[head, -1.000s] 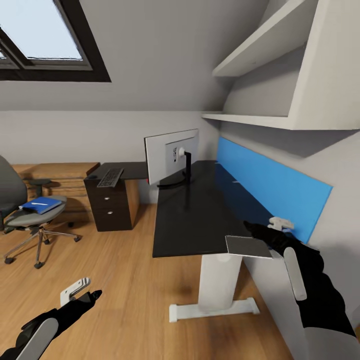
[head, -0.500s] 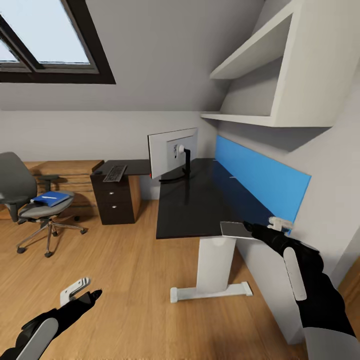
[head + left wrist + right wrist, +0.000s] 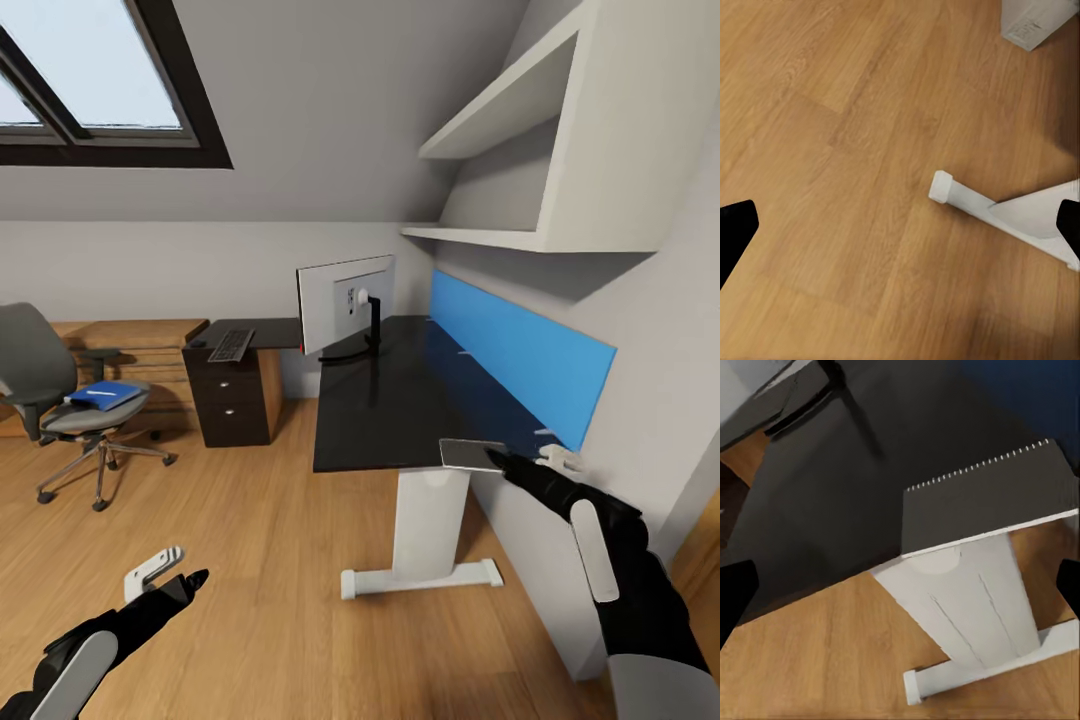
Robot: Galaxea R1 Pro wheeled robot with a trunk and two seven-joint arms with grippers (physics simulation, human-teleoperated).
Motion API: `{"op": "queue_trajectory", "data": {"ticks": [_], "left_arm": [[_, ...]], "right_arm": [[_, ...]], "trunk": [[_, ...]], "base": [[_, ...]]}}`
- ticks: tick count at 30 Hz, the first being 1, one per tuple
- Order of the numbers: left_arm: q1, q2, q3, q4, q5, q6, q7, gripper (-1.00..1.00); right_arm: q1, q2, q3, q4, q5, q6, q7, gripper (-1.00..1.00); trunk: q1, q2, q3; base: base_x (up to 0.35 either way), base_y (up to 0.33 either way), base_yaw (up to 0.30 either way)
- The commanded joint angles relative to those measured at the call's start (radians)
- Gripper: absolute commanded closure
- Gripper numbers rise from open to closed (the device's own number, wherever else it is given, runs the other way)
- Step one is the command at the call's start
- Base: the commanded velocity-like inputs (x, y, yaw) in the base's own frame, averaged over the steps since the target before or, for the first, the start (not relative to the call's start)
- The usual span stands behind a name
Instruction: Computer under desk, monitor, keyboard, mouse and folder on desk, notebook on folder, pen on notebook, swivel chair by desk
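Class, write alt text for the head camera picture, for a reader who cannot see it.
The robot's right gripper reaches to a thin notebook at the near corner of a long black desk carrying a monitor. At left, a blue folder lies on a grey swivel chair; the left gripper hangs over the wooden floor.

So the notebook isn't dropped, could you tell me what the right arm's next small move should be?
Probably ease the right gripper forward over the desk: the notebook at its fingertips hangs partly past the desk's near edge.
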Motion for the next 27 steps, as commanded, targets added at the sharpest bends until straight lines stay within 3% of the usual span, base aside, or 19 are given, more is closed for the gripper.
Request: {"op": "queue_trajectory", "data": {"ticks": [1,10,13,21,25,27], "left_arm": [[-0.001,0.001,-0.002,-0.004,0.010,0.000,0.011,-1.00],[-0.001,0.000,-0.002,-0.010,0.010,0.000,0.017,-1.00],[-0.001,0.000,-0.002,-0.010,0.010,-0.001,0.018,-1.00],[-0.001,-0.001,-0.003,-0.009,0.010,-0.001,0.020,-1.00],[-0.001,-0.003,-0.003,-0.008,0.012,-0.001,0.020,-1.00],[-0.001,-0.010,-0.003,-0.008,0.012,-0.001,0.019,-1.00]], "right_arm": [[-0.001,0.000,-0.017,0.009,-0.016,0.006,0.006,-1.00],[-0.002,-0.002,-0.208,0.139,-0.211,0.034,0.000,-1.00],[-0.002,-0.003,-0.260,0.155,-0.253,0.057,-0.005,-1.00],[-0.006,-0.007,-0.297,0.208,-0.274,0.047,-0.009,-1.00],[-0.009,-0.007,-0.302,0.257,-0.283,-0.004,-0.009,-1.00],[-0.010,-0.013,-0.304,0.278,-0.307,-0.027,-0.009,-1.00]], "trunk": [[0.004,-0.008,-0.004],[0.038,-0.071,-0.032],[0.050,-0.092,-0.042],[0.081,-0.148,-0.067],[0.096,-0.176,-0.079],[0.104,-0.190,-0.086]], "base": [[0.000,0.000,0.000],[0.000,0.000,0.000],[0.000,0.000,0.000],[0.000,0.000,0.000],[0.000,0.000,0.000],[0.000,0.000,0.000]]}}
